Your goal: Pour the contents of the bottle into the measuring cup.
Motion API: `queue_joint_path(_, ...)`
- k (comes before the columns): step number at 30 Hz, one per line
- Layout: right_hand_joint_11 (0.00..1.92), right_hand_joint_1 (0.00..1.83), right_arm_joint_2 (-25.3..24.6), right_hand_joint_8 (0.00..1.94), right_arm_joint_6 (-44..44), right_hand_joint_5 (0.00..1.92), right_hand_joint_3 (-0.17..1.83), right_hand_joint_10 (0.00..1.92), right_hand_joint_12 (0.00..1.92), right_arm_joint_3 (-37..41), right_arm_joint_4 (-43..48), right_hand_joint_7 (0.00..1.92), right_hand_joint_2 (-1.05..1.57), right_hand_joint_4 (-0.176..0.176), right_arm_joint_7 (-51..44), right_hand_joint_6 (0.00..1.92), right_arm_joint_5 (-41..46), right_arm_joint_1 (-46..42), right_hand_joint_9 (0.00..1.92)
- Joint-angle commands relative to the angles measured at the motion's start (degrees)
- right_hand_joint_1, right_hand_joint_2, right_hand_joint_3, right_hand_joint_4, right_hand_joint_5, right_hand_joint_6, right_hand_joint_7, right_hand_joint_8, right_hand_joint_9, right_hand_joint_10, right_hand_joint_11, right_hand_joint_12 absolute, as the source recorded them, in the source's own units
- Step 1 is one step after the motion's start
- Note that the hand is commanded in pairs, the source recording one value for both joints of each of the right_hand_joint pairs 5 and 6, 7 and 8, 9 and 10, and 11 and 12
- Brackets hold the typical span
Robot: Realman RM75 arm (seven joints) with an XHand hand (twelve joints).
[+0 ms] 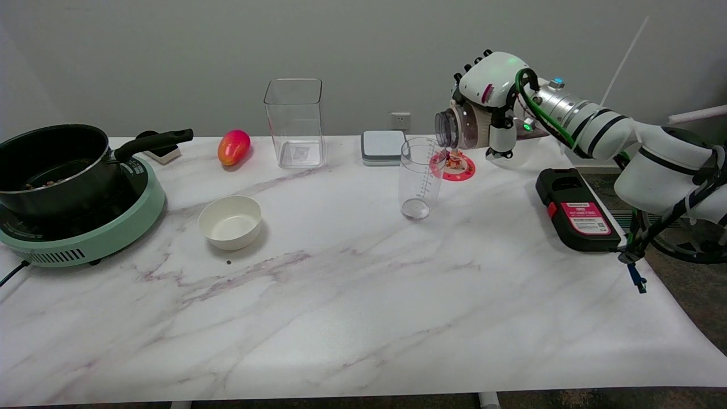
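Gripping the bottle [461, 129] sideways in my fingers [495, 122], I tip its mouth over the measuring cup [421, 179] (apparently nearly empty).

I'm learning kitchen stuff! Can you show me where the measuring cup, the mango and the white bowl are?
measuring cup [419, 179]: head view, on its clear side wall with the scale marks.
mango [233, 147]: head view, middle of its red-orange skin.
white bowl [229, 222]: head view, on its inside near the bottom.

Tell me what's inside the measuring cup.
The measuring cup looks nearly empty, with only a thin dark trace at its bottom. The bottle, held in the right hand, is tipped sideways above its rim.
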Motion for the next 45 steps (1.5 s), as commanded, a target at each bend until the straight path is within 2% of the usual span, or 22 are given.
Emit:
queue_joint_path(1, 0.94, 1.39, -0.05, 1.31, -2.25, 1.13, 1.18, 1.21, 0.94, -2.47, 3.07, 1.31, 0.13, 0.000, -7.63, 1.13, 0.14, 1.07, 1.21)
queue_joint_path(17, 0.96, 1.38, -1.27, 1.33, -5.43, 1.15, 1.12, 1.22, 0.96, -2.80, 6.00, 1.33, 0.21, 0.000, -13.64, 1.15, 0.43, 1.83, 1.22)
queue_joint_path(24, 0.96, 1.39, -2.69, 1.33, -8.62, 1.15, 1.13, 1.22, 0.96, -3.87, 6.08, 1.33, 0.21, 0.000, -18.83, 1.15, 6.98, 3.91, 1.22)
queue_joint_path(26, 0.96, 1.39, -1.03, 1.33, -9.69, 1.15, 1.14, 1.22, 0.96, -10.01, 13.03, 1.33, 0.21, 0.000, -17.90, 1.15, 5.61, 6.43, 1.22)
queue_joint_path(27, 0.96, 1.39, -2.69, 1.33, -9.64, 1.15, 1.14, 1.22, 0.96, -4.65, 6.24, 1.33, 0.21, 0.000, -19.70, 1.15, 8.88, 5.02, 1.22)
queue_joint_path(43, 0.97, 1.39, -2.82, 1.33, -12.89, 1.15, 1.14, 1.23, 0.97, -8.21, 6.05, 1.33, 0.21, 0.000, -21.88, 1.15, 10.29, 9.14, 1.23)
queue_joint_path(45, 0.97, 1.39, -1.10, 1.33, -13.57, 1.15, 1.14, 1.23, 0.97, -14.24, 12.42, 1.33, 0.21, 0.000, -21.14, 1.15, 7.81, 11.62, 1.23)
